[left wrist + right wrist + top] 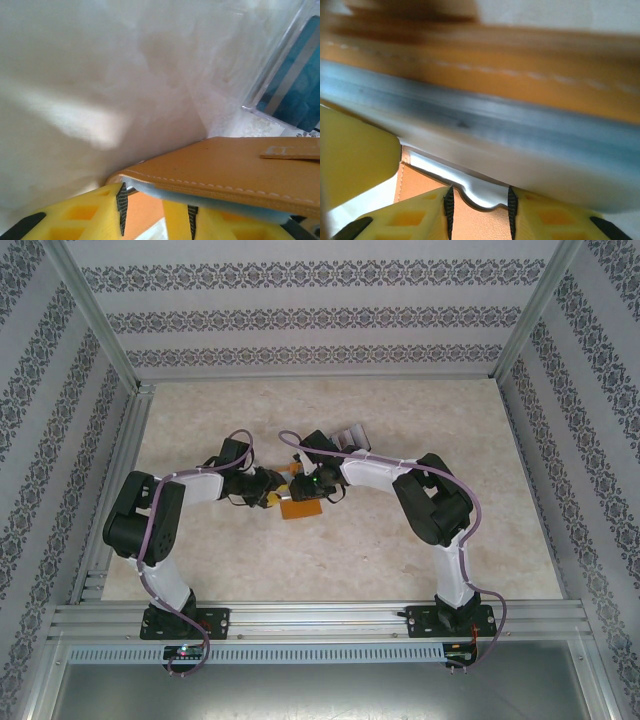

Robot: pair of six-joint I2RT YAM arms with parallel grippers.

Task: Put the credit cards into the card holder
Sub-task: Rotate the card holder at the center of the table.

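card holder (302, 509) flanked by left pincer (270, 499), right pincer (300, 483)

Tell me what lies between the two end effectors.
The card holder: in the top view it sits in the short gap between the left end effector and the right end effector.

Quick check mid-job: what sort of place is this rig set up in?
Probably a staged lab test cell: aluminium frame, patterned wallpaper panels on three sides, marble-look tabletop.
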